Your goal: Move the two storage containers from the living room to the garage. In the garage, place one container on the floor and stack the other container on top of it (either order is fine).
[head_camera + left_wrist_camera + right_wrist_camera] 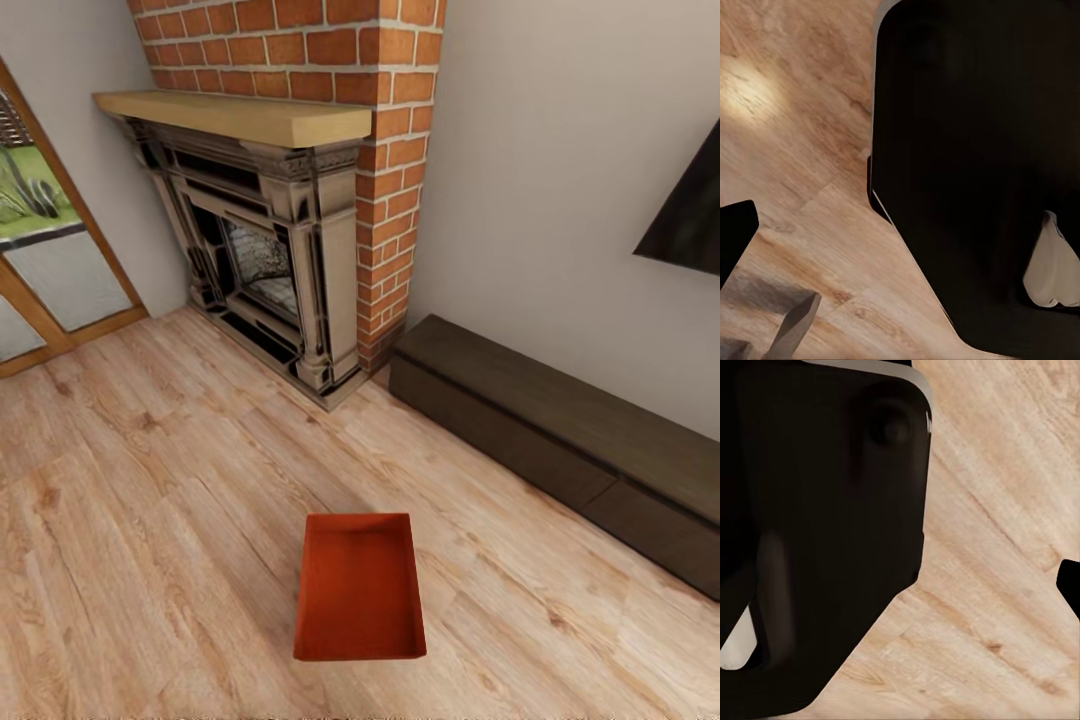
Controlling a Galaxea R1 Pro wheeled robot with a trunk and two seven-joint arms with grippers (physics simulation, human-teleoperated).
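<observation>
From the head camera I'm looking down at one orange-red storage container (pixel 360 590) sitting on the light wood-plank flooring (pixel 150 520) of the living room. It stands upright with its open top facing up, and I can see nothing inside it. It lies low in the middle of my view, its long sides running roughly away from me. I can make out just this one tub from here.

Beyond it stands the red-brick fireplace (pixel 395 160) with a pale wooden mantel (pixel 240 115) and a dark metal surround (pixel 270 250). To its right a long dark low cabinet (pixel 560 440) runs along the white wall, well apart from the container. The corner of a black wall screen (pixel 690 215) hangs above it. At the far left there is a wood-framed glass door (pixel 50 270) with greenery behind it.

I find no brand, label or writing on the container, the cabinet or the fireplace.

My left wrist camera looks past a large dark part of the robot's body (pixel 975 165) onto the planks (pixel 802 150); the right wrist camera likewise gives me a dark body part (pixel 817 532) over the flooring (pixel 997 547). I cannot tell from these views whether either claw is apart or together
</observation>
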